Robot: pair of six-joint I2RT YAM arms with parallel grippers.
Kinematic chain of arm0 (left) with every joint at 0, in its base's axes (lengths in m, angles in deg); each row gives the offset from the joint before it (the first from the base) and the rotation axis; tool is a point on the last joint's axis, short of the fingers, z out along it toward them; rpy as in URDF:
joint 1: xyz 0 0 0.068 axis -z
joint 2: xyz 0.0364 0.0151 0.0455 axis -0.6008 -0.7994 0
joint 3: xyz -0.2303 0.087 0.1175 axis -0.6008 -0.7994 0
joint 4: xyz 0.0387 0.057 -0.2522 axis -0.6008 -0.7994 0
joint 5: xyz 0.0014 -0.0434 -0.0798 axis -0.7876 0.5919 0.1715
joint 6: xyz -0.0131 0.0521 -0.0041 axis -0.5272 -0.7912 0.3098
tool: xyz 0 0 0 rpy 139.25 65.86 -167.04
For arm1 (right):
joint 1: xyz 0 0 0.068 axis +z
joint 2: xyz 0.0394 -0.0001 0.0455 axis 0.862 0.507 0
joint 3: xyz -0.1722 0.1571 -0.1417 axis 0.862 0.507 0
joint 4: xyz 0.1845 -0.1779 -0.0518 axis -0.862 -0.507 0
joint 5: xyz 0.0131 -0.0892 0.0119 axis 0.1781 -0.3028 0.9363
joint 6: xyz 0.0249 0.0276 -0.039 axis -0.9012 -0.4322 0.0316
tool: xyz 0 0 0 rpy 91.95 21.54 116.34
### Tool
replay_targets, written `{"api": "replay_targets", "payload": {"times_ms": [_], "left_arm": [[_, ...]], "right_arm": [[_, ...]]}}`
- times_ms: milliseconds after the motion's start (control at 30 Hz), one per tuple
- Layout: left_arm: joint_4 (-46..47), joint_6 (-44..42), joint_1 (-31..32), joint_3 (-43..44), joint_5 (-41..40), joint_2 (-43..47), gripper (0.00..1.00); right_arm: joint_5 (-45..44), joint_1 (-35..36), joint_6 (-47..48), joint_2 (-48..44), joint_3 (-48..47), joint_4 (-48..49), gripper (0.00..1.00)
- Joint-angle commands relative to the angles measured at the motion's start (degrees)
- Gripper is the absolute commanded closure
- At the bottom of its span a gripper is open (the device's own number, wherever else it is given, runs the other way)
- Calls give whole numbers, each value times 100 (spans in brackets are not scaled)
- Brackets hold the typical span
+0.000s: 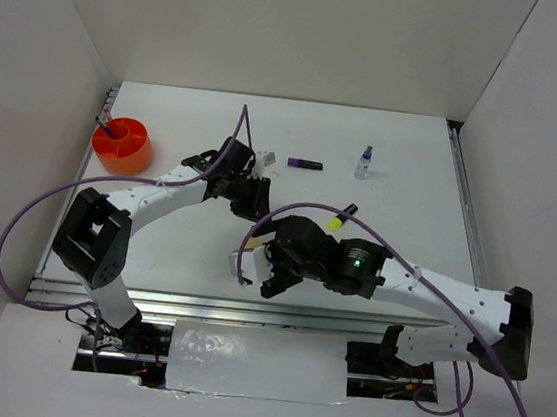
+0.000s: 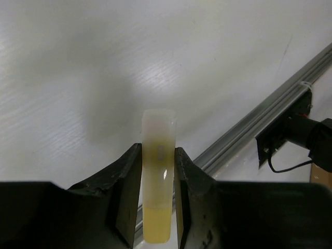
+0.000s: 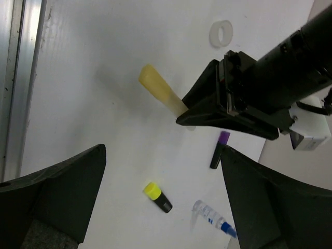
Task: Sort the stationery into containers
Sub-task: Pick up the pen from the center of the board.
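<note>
My left gripper (image 2: 158,199) is shut on a pale yellow stick (image 2: 158,171), which stands up between the jaws above the white table. From the right wrist view the stick (image 3: 157,91) juts out of the left gripper (image 3: 228,111). My right gripper (image 3: 162,174) hangs open over the table with nothing in it. Below it lie a black-yellow highlighter (image 3: 157,197), a purple marker (image 3: 220,149) and a small clear blue-capped bottle (image 3: 213,218). A white tape ring (image 3: 221,33) lies farther off. The orange cup (image 1: 122,146) stands at the far left with pens in it.
An aluminium rail (image 3: 15,78) runs along the table's near edge, close to both grippers. White walls enclose the table on three sides. The marker (image 1: 305,163), bottle (image 1: 364,163) and highlighter (image 1: 342,217) lie right of the left gripper (image 1: 250,197).
</note>
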Motion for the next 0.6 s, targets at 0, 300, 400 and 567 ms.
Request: {"api": "replay_targets", "payload": {"times_ms": [0,300,400,567], "left_arm": [[-50,350,-53,-64,593,146,100],[-225,368,-53,217,1358,-109,100],[-164,490,-53,156,1542,-100,99],[-50,596,-53,76,1815,-74,97]], "right_arm": [[25,94,565,232,69,834,3],[667,33,1329,505,446,1371,2],[948,-116,1628,479,709,1573,1],[1361,-319,2058,435,886,1748,1]]}}
